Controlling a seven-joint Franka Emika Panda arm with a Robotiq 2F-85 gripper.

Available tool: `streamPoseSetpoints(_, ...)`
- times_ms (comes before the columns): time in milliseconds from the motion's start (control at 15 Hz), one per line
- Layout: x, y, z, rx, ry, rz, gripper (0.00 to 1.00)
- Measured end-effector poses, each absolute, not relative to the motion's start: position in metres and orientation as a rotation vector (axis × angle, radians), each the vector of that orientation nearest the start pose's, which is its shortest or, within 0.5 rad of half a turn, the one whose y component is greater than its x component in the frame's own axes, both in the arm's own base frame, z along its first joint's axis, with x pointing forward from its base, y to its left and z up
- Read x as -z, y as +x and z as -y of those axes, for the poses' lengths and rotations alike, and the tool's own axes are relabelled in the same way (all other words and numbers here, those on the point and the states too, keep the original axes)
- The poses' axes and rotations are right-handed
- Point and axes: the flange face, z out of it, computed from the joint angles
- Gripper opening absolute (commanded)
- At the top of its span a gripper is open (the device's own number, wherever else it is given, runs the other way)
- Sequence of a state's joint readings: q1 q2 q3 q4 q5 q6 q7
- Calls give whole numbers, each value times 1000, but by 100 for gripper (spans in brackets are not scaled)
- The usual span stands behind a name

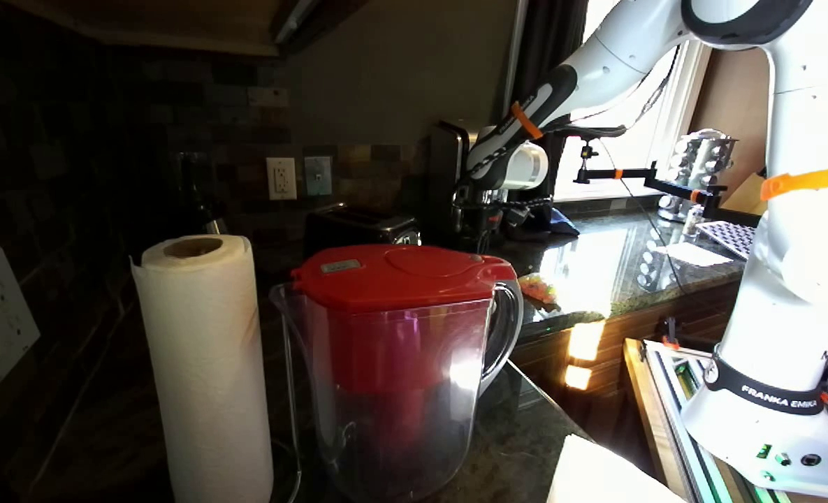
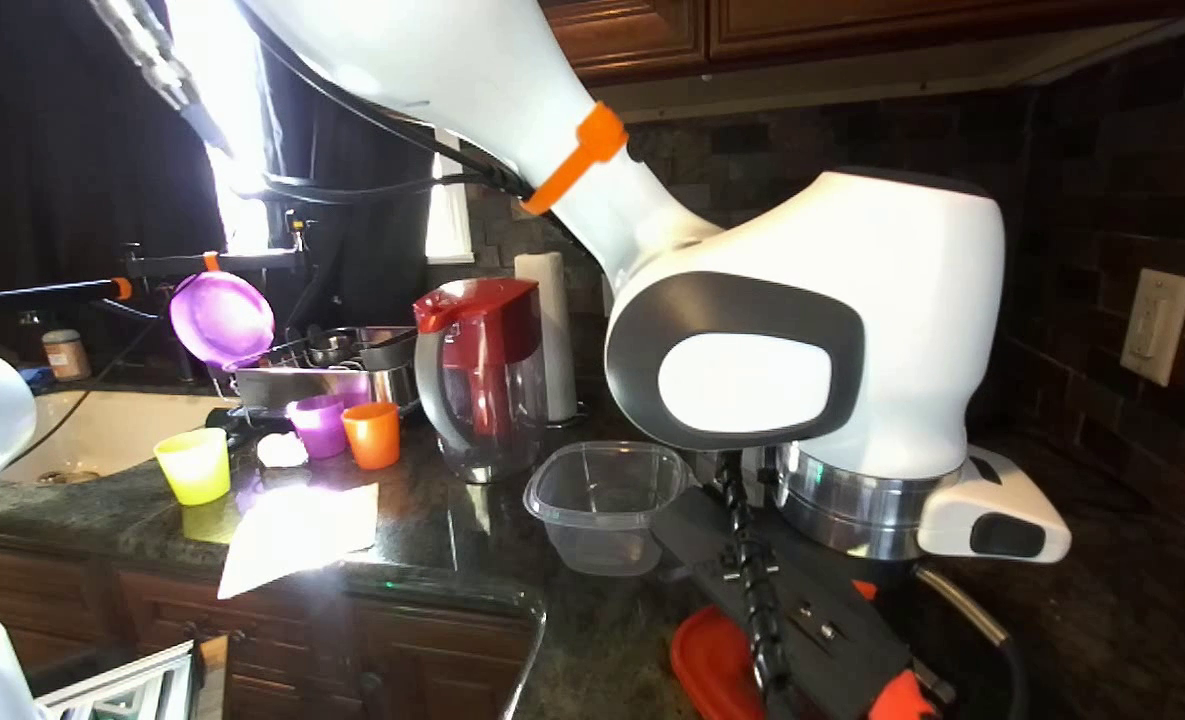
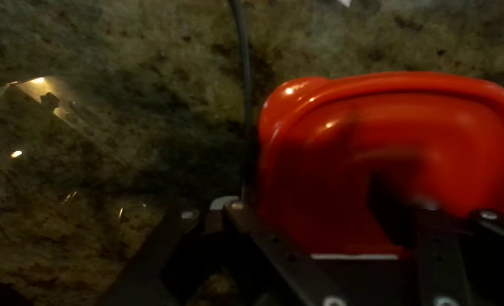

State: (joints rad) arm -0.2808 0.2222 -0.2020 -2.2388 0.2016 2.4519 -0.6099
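Note:
In the wrist view a glossy red lid-like dish (image 3: 405, 110) with a raised rim lies on the dark speckled counter. My gripper (image 3: 315, 195) is right over it, jaws apart. One finger stands by the dish's left edge; the other finger (image 3: 390, 208) reaches over its middle, and whether it touches is blurred. Part of the red dish (image 2: 714, 660) shows in an exterior view beneath the wrist, where the arm hides the fingers. My gripper (image 1: 482, 237) also appears small and dark behind the pitcher in an exterior view. A clear plastic tub (image 2: 607, 520) stands close beside the wrist.
A red-lidded water pitcher (image 1: 400, 349) and a paper towel roll (image 1: 207, 377) stand on the counter. Yellow (image 2: 194, 467), purple (image 2: 316, 428) and orange (image 2: 372, 437) cups sit near the sink (image 2: 102, 420). A thin dark cable (image 3: 244, 63) runs beside the dish.

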Motion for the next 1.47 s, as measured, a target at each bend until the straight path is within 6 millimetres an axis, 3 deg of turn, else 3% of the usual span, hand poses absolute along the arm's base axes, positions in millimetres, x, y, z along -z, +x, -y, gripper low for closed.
streamPoseSetpoints(67, -270, 483, 252, 63, -3068, -34, 100)
streamPoseSetpoints(133, -269, 485, 252, 62, -3069, -31, 91)
streamPoseSetpoints(200, -268, 486, 252, 62, -3069, -30, 71)
streamPoseSetpoints(333, -267, 488, 253, 63, -3069, -29, 64)
streamPoseSetpoints(867, -271, 494, 260, 82, -3074, -37, 0)
streamPoseSetpoints(1467, -272, 496, 261, 88, -3078, -34, 2)
